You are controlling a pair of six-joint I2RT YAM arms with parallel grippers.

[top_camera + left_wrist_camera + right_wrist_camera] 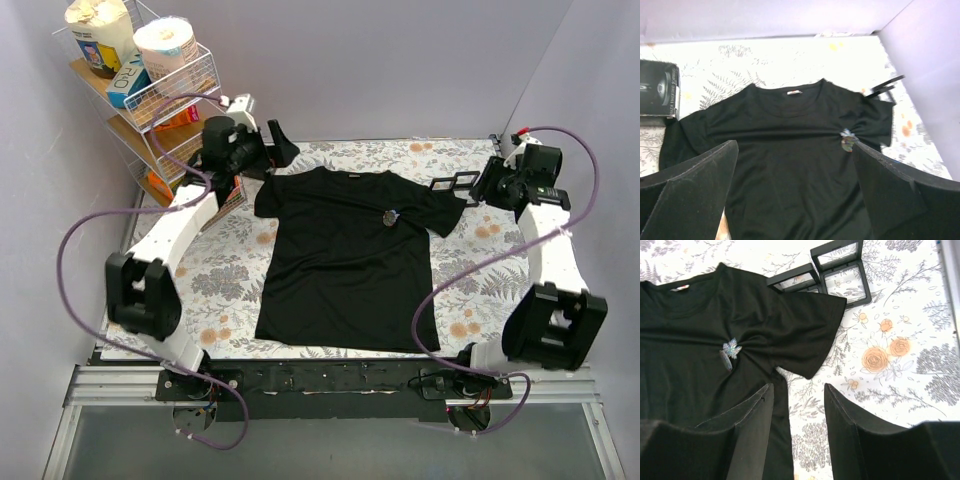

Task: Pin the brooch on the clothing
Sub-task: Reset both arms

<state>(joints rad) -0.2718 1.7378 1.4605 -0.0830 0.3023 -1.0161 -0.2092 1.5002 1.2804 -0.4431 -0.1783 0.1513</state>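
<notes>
Brooch: a small silvery brooch (731, 351) sits on the chest of the black T-shirt (340, 260), on the right arm's side, with the cloth puckered around it.
Top view only: the whole shirt lies flat on the floral table cover (230, 270), with a wire rack (150, 95) at the far left corner.
Right wrist view only: the brooch's leaf-like sparkle shows, and black frame boxes (840, 270) lie against the sleeve edge.
Left wrist view only: a black carton (660, 90) lies beside the opposite sleeve.
Left gripper (795, 149): fingers spread wide, holding nothing.
Right gripper (799, 389): fingers apart, nothing between them, by the sleeve.
</notes>
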